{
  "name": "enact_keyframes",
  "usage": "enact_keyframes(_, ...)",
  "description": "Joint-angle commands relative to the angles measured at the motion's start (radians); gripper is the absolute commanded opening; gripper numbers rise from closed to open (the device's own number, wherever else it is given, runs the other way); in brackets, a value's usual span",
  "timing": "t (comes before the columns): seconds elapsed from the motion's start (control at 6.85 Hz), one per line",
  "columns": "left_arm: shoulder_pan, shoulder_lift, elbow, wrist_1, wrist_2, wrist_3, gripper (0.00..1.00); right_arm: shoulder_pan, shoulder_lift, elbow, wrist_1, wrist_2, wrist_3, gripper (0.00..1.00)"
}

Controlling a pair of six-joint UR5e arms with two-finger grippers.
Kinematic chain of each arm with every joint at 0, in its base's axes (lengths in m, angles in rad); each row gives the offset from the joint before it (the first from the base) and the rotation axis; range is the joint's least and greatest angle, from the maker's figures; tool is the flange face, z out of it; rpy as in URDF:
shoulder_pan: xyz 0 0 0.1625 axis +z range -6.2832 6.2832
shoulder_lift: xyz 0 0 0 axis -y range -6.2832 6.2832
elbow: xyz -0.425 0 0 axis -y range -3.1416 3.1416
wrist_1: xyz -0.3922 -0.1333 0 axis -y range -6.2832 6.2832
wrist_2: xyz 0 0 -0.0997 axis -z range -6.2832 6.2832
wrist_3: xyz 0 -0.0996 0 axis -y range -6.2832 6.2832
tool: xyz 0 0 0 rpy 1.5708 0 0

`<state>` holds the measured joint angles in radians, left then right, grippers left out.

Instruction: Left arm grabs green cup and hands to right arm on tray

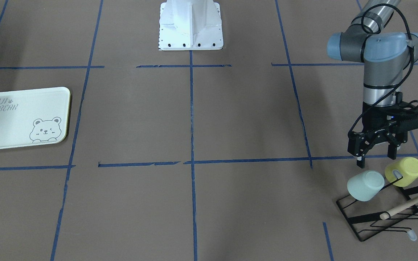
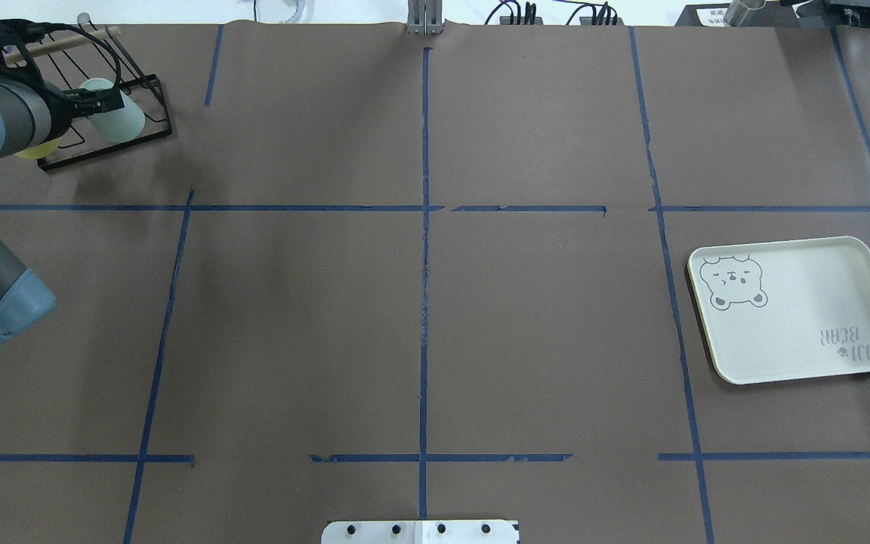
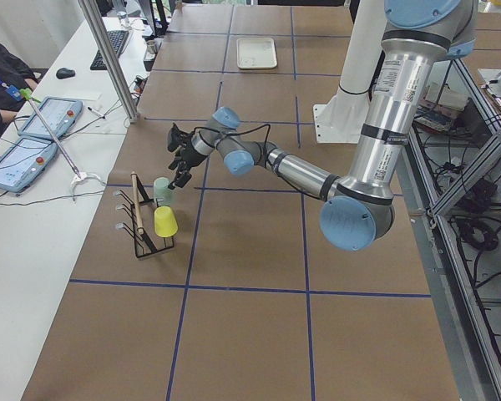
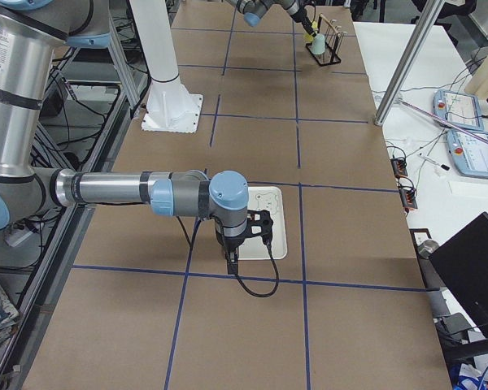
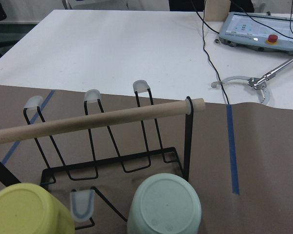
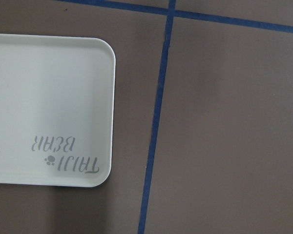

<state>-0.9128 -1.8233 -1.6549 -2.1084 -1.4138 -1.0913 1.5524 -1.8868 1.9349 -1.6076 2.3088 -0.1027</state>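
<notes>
The pale mint-green cup (image 1: 365, 185) hangs mouth-down on a peg of a black wire rack (image 1: 370, 219), next to a brighter yellow-green cup (image 1: 404, 171). My left gripper (image 1: 375, 159) is open and empty, just above and behind the green cup without touching it. The left wrist view shows the green cup's base (image 5: 163, 207) at the bottom edge. The tray (image 1: 13, 119) with its bear drawing lies flat on the far side of the table. My right gripper (image 4: 230, 258) hangs over the tray's edge (image 4: 281, 236); I cannot tell whether it is open or shut.
The rack has a wooden dowel handle (image 5: 97, 119) and several empty pegs with clear tips. Blue tape lines cross the brown table cover. The white robot base (image 1: 191, 25) stands at mid-table. Teach pendants (image 3: 33, 134) lie on the side desk.
</notes>
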Motion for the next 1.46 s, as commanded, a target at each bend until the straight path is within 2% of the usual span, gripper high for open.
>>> enact_keyframes(0.0,0.002,-0.031,0.047,-0.004,0.061,-0.007,1.00,0.000,-0.002,-0.001,0.000,0.001,0.000,1.00)
enact_keyframes(0.44,0.003,-0.071,0.158,-0.142,0.062,-0.002,1.00,0.000,-0.003,-0.002,0.000,0.001,0.000,1.00)
enact_keyframes(1.31,0.032,-0.079,0.230,-0.199,0.062,-0.004,1.00,0.000,-0.003,-0.004,-0.002,0.000,0.000,1.00)
